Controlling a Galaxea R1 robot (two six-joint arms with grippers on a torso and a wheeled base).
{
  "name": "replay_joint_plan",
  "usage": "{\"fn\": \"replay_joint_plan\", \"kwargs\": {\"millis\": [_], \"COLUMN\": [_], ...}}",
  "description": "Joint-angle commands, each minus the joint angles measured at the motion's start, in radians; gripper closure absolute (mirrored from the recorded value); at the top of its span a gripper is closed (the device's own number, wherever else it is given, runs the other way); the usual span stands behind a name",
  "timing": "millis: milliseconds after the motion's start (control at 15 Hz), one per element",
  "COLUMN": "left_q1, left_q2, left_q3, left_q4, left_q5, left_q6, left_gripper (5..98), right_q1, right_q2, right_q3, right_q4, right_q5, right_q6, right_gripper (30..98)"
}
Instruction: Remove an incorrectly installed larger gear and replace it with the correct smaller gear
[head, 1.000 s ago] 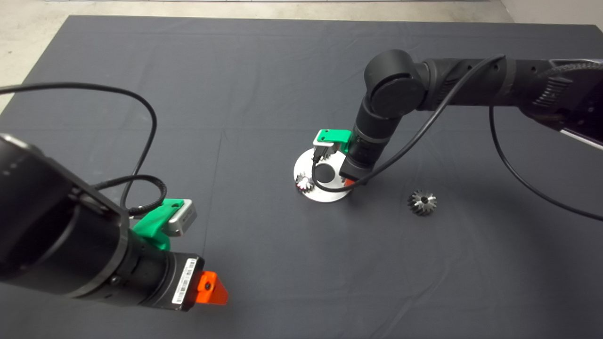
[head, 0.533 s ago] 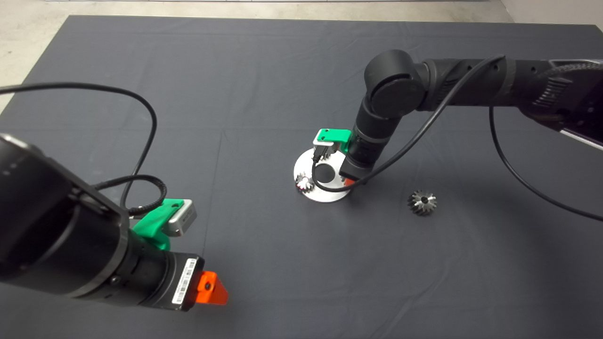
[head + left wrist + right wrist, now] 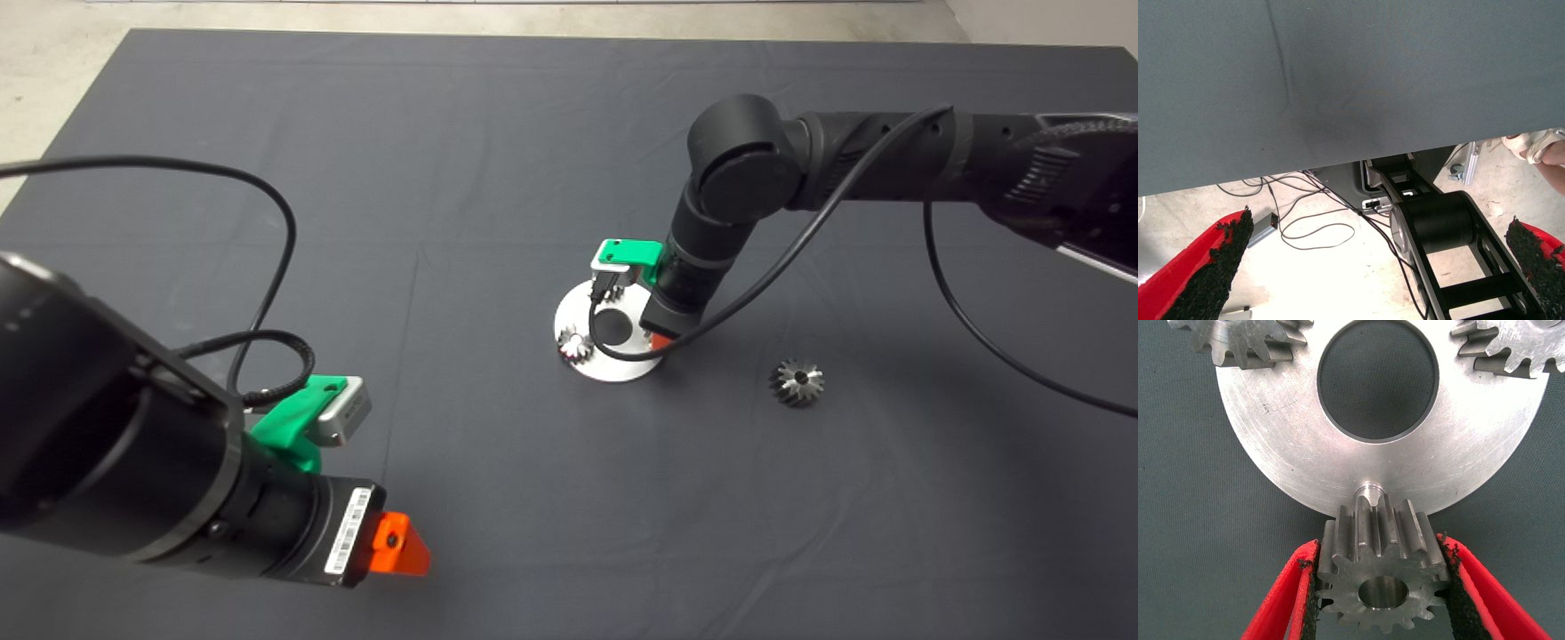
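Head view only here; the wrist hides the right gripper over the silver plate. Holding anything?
Observer: Yes. The right gripper is shut on the smaller gear, pads against its teeth.
Operator: Seated on the pin?
Observer: No. The pin near the silver plate's rim shows bare, beside the gear.
Operator: Left gripper's fingers?
Observer: The left gripper is open, with nothing between its fingers.
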Motion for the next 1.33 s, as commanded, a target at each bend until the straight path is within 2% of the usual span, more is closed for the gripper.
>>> {"fn": "replay_joint_plan", "kwargs": {"millis": [0,1267], "left_q1": [-0.009,-0.009], "left_q2": [-0.001,0.001], "left_q3": [0.016,0.016], "left_q4": [-0.019,-0.019], "left_q5": [0.000,0.000], "left_q6": [0.000,0.000], "left_gripper": [5.9,5.9], "right_q1": [0.013,0.004], "right_q2": [-0.001,0.011], "right_q3": [0.006,0.009], "right_q4": [-0.041,-0.064], "right_q5": [-0.128,-0.128], "right_q6": [-0.005,-0.003], "right_gripper": [87.3,87.4]}}
